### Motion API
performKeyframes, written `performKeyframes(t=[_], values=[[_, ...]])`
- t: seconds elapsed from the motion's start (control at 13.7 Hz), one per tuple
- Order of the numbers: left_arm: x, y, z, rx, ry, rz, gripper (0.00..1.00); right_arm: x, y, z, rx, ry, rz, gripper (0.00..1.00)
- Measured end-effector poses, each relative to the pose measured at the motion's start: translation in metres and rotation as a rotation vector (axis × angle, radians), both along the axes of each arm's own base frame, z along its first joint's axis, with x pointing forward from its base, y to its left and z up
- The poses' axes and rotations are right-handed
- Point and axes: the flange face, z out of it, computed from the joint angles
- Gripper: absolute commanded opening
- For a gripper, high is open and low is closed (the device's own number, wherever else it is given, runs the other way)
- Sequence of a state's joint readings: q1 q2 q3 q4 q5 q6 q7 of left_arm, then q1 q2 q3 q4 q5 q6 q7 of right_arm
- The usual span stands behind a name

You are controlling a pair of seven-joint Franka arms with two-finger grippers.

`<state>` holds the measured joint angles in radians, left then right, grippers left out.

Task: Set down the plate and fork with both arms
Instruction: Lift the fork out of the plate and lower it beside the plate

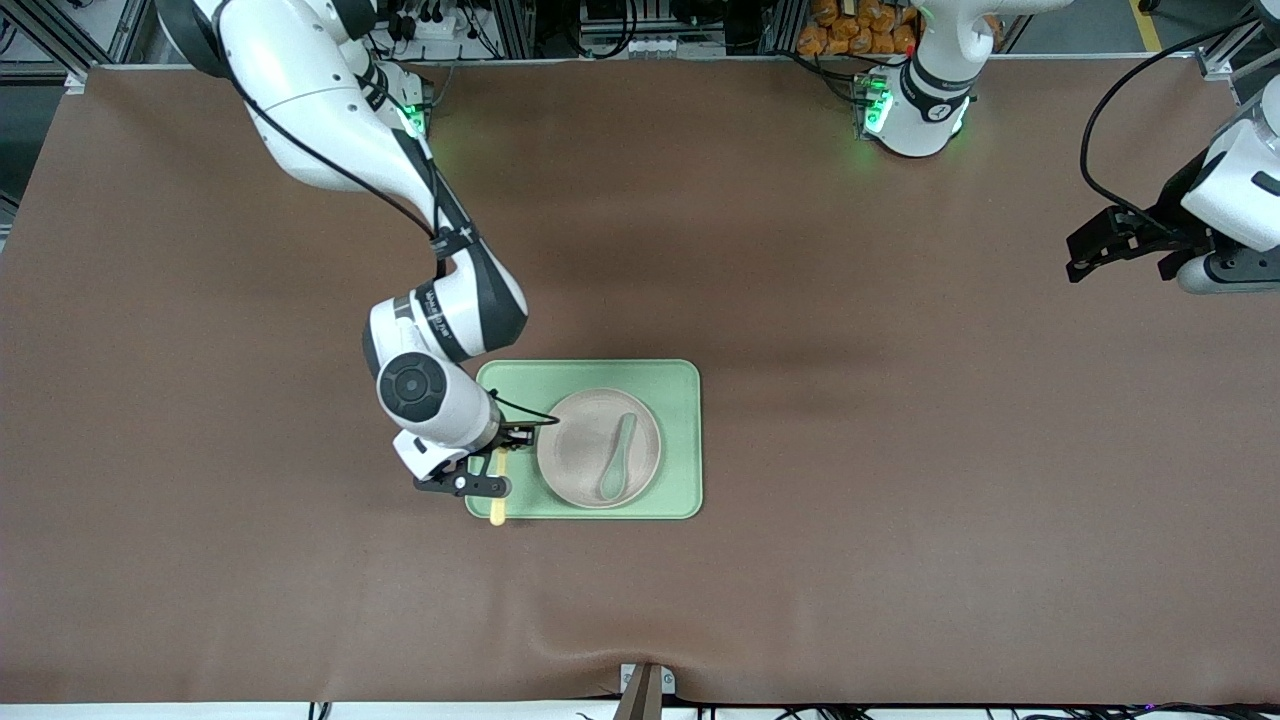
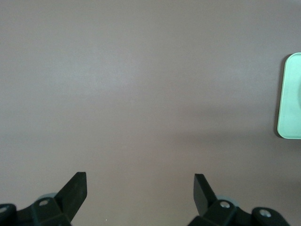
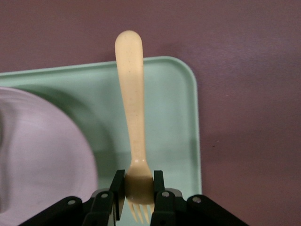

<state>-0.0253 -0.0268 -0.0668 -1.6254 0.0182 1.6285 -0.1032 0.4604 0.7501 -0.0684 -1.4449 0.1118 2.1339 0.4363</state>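
The right gripper has its fingers clenched on the head of the pale-yellow fork, low in the middle of the right wrist view. The fork's handle reaches out over the edge of the light-green tray, beside the beige plate. The plate sits on the tray just below the front view's centre, a teal spoon lying in it. At that view's upper right edge, the left gripper waits with fingers released over bare brown table.

I see even, soft overhead light; faint shadows fall on the brown surface; the wrist views look slightly soft.
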Motion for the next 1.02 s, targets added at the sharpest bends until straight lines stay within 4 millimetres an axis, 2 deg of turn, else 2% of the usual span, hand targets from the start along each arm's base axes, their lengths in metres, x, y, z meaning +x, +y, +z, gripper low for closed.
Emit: performKeyframes(t=[0.15,0.29,1.02], values=[[0.0,0.0,0.0,0.0,0.0,0.0,1.0,-0.006,-0.013,-0.018,-0.014,0.035,0.006,0.12],[0.0,0.0,0.0,0.0,0.001,0.0,1.0,-0.013,-0.014,-0.029,-0.018,0.057,0.007,0.12],[0.0,0.003,0.0,0.0,0.001,0.005,1.0,-0.028,0.0,-0.046,0.005,0.099,0.011,0.19]])
